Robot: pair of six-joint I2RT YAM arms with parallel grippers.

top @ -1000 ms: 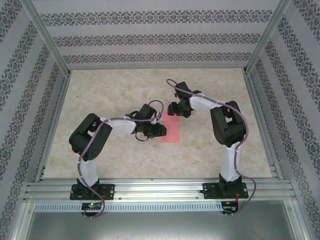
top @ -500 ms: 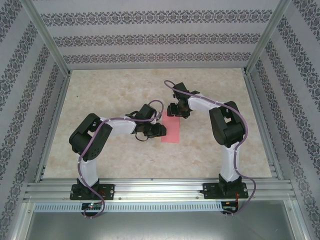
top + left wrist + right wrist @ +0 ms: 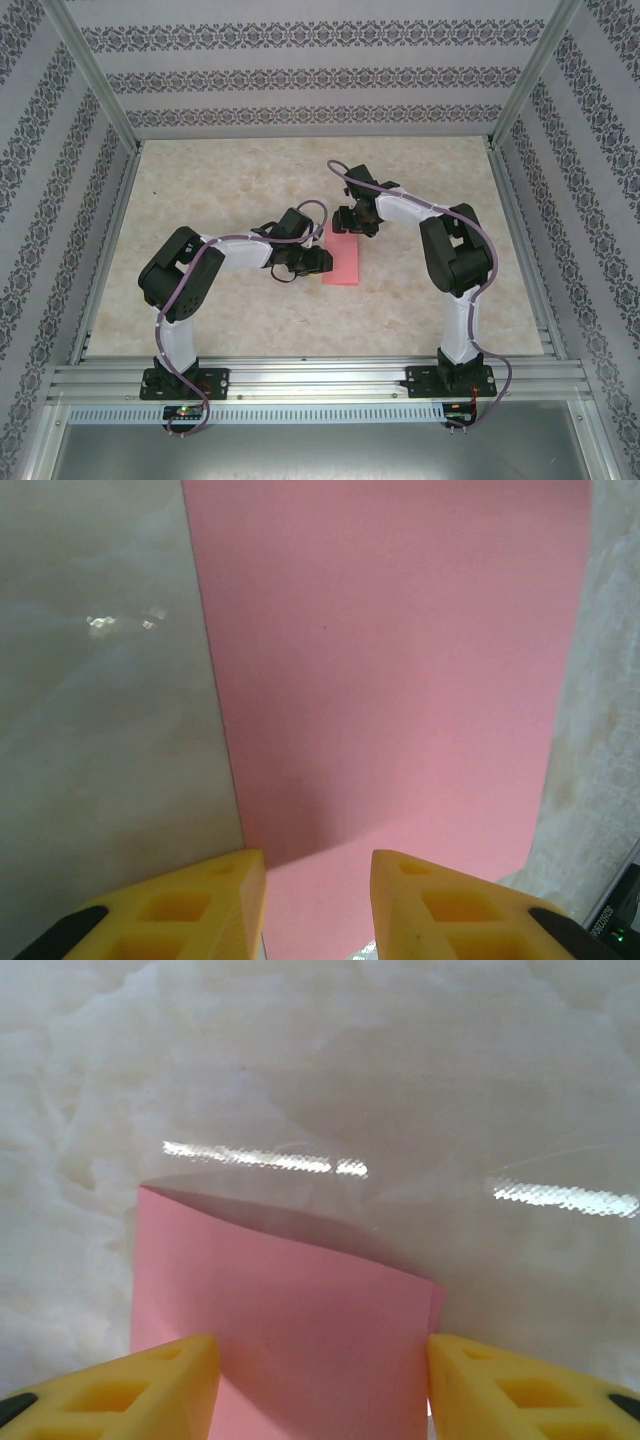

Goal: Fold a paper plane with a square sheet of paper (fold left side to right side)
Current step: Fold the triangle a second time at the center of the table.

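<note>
The left gripper [image 3: 318, 262] stands with its jaws a narrow way apart and nothing clamped between them. In its wrist view, the salmon-pink sheet of paper [image 3: 400, 680] lies flat on the pale marbled table [image 3: 90, 680]. The sheet passes through the gap between the two yellow fingers [image 3: 190, 910] and stretches well ahead of them. One long edge of the paper runs forward from the inner side of one fingertip, while the other long edge ends close to the opposite fingertip. It is not clear whether the tips press on the paper or hang just above it. The right gripper [image 3: 350, 225] is spread wide, its yellow fingers [image 3: 130, 1385] straddling the paper's short width. In the right wrist view, one finger overlaps a side edge of the paper and the other stands just beside the opposite edge. Whether either one touches the paper cannot be made out. Just ahead of this gripper the paper ends, and two layers show there: the upper layer's end runs slightly askew and one of its corners is lifted a little off the lower layer. From above, the paper is a narrow rectangle lying between the two grippers. The left gripper is at one long side of it and the right gripper at its far short end.
</note>
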